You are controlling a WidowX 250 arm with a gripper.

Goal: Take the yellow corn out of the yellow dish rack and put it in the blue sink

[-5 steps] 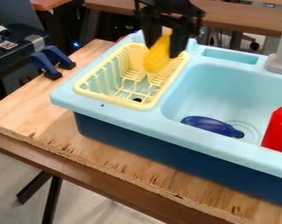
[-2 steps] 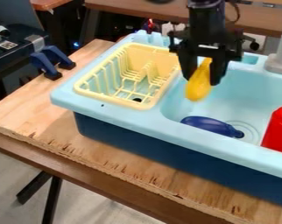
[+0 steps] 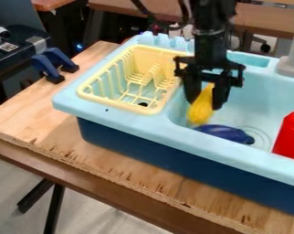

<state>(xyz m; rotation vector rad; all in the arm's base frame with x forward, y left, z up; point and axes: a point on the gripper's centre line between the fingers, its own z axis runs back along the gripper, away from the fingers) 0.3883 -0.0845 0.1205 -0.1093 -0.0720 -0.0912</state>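
The black gripper (image 3: pixel 204 98) hangs inside the right-hand basin of the light blue sink (image 3: pixel 174 129), shut on a yellow corn-like toy (image 3: pixel 201 109). The toy points downward, its lower end near the left end of a dark blue, eggplant-shaped toy (image 3: pixel 228 133). That blue toy lies on the basin floor beside the drain. I cannot tell whether the two toys touch. To the right of them a red bottle (image 3: pixel 290 137) stands in the basin.
A pale yellow dish rack (image 3: pixel 86 94) sits in the sink's left side, left of the gripper. A grey faucet base (image 3: pixel 291 67) stands at the back right. Blue clamps (image 3: pixel 47 67) are at the wooden table's (image 3: pixel 27 109) left edge.
From above the dish rack, the gripper has moved right and then down into the basin, carrying the yellow toy with it. The blue toy and red bottle have stayed in place.
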